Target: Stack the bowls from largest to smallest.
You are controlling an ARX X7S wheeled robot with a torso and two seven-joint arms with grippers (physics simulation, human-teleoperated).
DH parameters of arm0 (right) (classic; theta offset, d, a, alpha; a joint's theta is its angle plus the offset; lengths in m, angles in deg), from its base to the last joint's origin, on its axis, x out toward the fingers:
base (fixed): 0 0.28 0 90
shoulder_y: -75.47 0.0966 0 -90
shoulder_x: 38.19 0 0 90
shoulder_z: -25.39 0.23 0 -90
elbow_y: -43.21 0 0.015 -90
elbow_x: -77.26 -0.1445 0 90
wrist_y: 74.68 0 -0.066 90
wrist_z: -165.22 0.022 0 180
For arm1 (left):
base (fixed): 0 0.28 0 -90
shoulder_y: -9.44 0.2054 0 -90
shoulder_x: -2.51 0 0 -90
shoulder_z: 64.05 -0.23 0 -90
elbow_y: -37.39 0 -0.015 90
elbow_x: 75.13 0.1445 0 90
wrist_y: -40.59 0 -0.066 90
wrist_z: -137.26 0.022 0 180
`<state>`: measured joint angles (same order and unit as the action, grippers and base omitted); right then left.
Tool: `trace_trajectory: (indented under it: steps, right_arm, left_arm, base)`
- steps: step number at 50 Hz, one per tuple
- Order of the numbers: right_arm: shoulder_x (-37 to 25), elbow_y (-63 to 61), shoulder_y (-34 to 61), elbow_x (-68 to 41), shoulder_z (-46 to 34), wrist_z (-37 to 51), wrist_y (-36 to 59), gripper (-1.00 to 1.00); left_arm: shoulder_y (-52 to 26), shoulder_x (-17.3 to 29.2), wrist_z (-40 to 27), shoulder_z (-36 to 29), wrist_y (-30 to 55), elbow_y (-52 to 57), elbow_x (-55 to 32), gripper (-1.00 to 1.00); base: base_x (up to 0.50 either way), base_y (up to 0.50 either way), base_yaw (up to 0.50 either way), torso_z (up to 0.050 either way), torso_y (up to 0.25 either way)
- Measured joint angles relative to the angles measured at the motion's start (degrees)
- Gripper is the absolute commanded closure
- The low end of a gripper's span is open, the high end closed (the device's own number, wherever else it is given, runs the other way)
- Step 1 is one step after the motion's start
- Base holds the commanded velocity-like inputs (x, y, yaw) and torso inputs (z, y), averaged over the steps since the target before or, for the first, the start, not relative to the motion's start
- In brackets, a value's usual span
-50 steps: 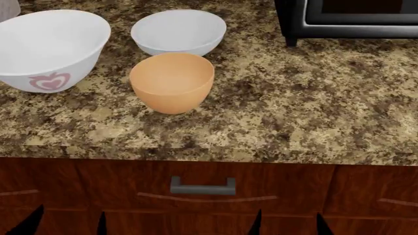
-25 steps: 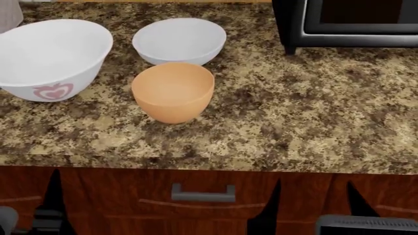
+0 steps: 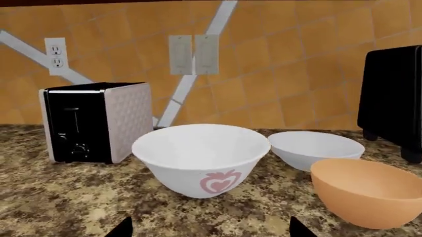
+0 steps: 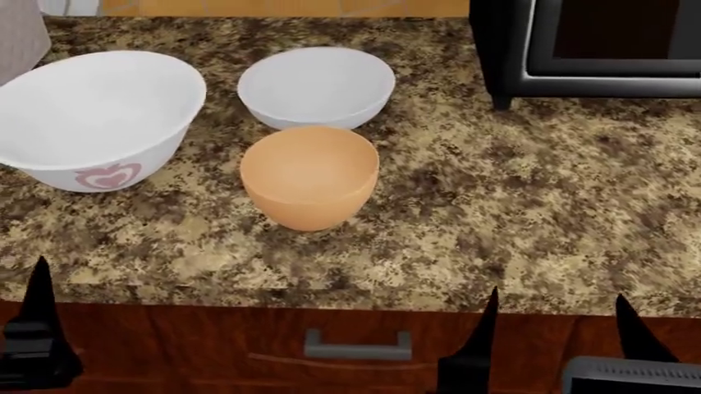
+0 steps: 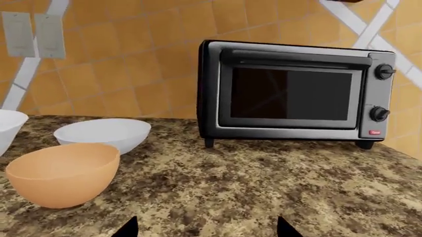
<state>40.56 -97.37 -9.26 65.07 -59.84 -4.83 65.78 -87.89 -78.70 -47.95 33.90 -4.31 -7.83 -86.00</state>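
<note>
On the counter (image 4: 526,213), three separate bowls (image 4: 310,176), both grippers (image 4: 553,332) spread wide, empty

Head looks down; wrists look level, sharing the orange bowl (image 4: 310,176).

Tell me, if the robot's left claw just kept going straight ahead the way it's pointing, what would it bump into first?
Most likely the largest white bowl with the pink heart mark: it sits centred ahead between the left gripper fingertips. Depth is hard to judge, though.
</note>
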Motion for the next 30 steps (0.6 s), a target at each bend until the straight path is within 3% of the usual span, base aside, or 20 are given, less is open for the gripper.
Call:
trace_trajectory:
  steps: [12, 23, 30]
  right_arm:
    - [-0.8, -1.9, 0.7, -1.2, 1.6, 0.2, 1.0, -1.00]
    - [-1.3, -2.7, 0.9, -2.2, 2.0, 0.3, 1.8, -1.00]
    - [-1.5, -2.6, 1.1, -3.0, 3.0, 0.3, 1.8, -1.00]
  left_arm:
    - [-1.6, 1.0, -0.6, 2.4, 4.2, 2.8, -2.1, -1.00]
    - [-1.1, 1.4, 0.3, 3.7, 2.5, 3.6, -3.7, -1.00]
    - [-0.8, 1.6, 0.4, 3.6, 1.5, 3.4, -4.0, -1.00]
  base:
    - [0.36, 0.45, 0.00, 0.004, 0.000]
    - [0.37, 0.45, 0.00, 0.047, 0.000]
    - [0.37, 0.23, 0.00, 0.048, 0.000]
